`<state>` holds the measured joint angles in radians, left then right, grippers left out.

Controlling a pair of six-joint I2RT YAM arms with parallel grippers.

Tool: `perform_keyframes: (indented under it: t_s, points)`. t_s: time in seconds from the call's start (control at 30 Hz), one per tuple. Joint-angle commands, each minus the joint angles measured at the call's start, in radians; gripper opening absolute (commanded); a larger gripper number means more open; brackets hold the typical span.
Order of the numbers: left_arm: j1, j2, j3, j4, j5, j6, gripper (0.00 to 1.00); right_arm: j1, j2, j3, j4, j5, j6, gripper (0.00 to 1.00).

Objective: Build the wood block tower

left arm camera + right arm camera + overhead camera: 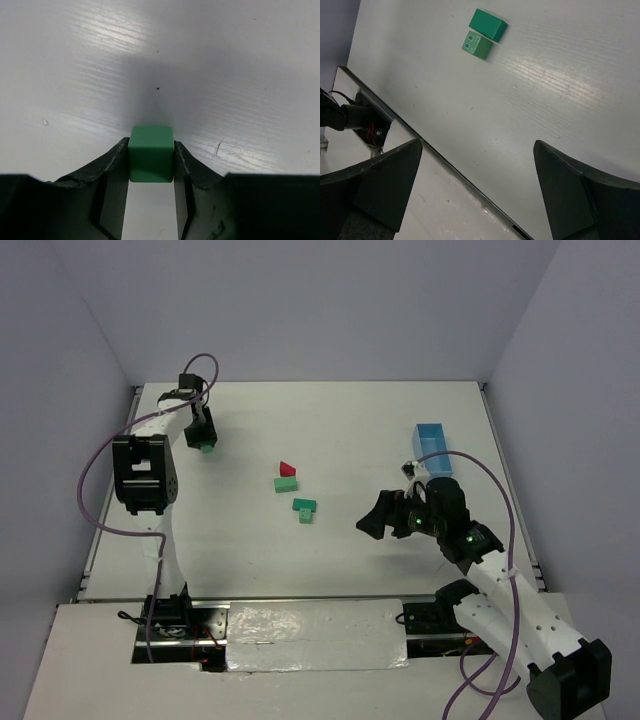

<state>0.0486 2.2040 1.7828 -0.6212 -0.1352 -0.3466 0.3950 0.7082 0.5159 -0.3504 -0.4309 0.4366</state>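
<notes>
My left gripper (205, 444) is shut on a small green cube (151, 152) at the far left of the table; the cube (206, 448) sits between the fingertips (116, 159). Whether it touches the table I cannot tell. A red roof-shaped block (288, 469) lies mid-table, touching a green block (286, 484). Just nearer lie a green oblong block (304, 505) and a small green cube (303, 517), side by side. The right wrist view shows these as the oblong (488, 24) and the cube (477, 45). My right gripper (376, 517) is wide open and empty, right of them (477, 175).
A light-blue oblong tray (433, 448) stands at the right, behind the right arm. Walls close in the table's back and sides. The table's near edge (445, 162) with a taped strip (315, 635) lies nearer than the right gripper.
</notes>
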Motion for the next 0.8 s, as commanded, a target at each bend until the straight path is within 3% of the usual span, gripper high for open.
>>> perform_keyframes:
  t_s: [0.0,0.23,0.27,0.33,0.37,0.5,0.63,0.77]
  points:
    - [-0.003,0.023,0.026,-0.041,-0.023,-0.075,0.35,0.008,0.007,-0.001,0.051,-0.012,-0.013,1.0]
    - [-0.003,0.046,0.03,-0.045,-0.027,-0.086,0.42,0.008,0.01,0.006,0.05,-0.011,-0.015,1.0]
    - [-0.004,0.045,0.03,-0.046,-0.032,-0.088,0.53,0.008,0.01,0.006,0.051,-0.012,-0.015,1.0]
    - [-0.004,0.037,0.027,-0.048,-0.035,-0.088,0.65,0.008,0.014,0.006,0.051,-0.012,-0.015,1.0]
    - [-0.004,0.033,0.023,-0.045,-0.038,-0.089,0.77,0.01,0.016,0.006,0.053,-0.014,-0.015,1.0]
    - [-0.01,-0.018,0.009,-0.032,-0.037,-0.092,0.92,0.008,0.019,0.009,0.051,-0.017,-0.016,1.0]
    - [-0.021,-0.095,0.01,-0.049,-0.069,-0.112,0.96,0.008,0.02,0.009,0.05,-0.017,-0.018,1.0]
    - [-0.104,-0.251,-0.028,-0.086,-0.217,-0.14,1.0,0.008,0.01,0.018,0.033,0.017,-0.019,1.0]
